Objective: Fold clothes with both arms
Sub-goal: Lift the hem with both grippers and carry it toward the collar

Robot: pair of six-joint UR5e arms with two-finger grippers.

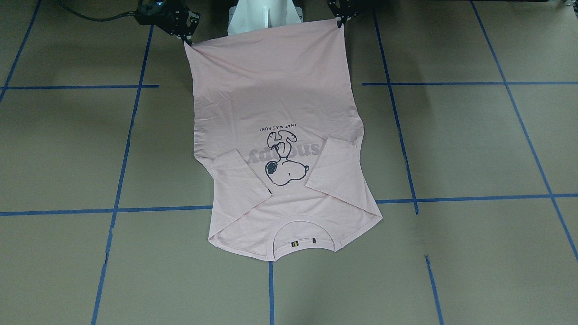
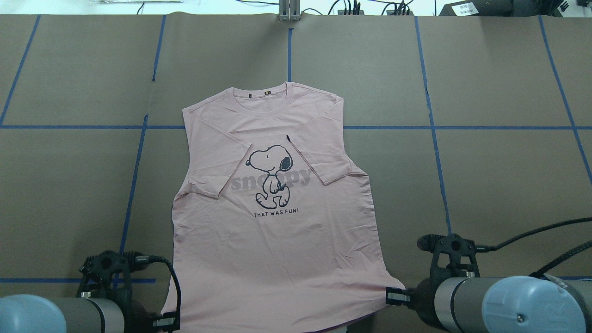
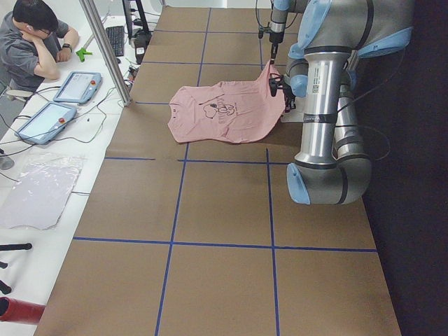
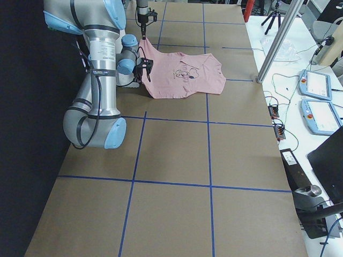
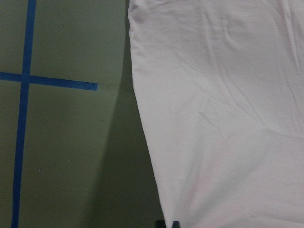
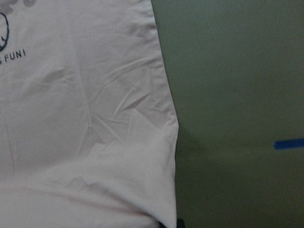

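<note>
The table (image 2: 462, 162) is covered in brown board marked off with blue tape (image 2: 432, 138). The shirt (image 2: 277, 249) lies print up near the robot, collar (image 2: 266, 99) on the far side.

Progress, as judged:
- Done: both sleeves (image 2: 212, 162) are folded inward over the front.
- In hand: the left gripper (image 1: 339, 22) and right gripper (image 1: 186, 41) are each clamped on a hem corner, and the side views show the corners raised off the table.
- Left: carry the hem over to the collar, then release.

Writing: grey "snoopy" (image 2: 303, 177) behind the cartoon dog, and "THAT WAS FUN!" (image 2: 279, 213) beneath. Two small neck tags (image 2: 267, 93) are too small to read.
</note>
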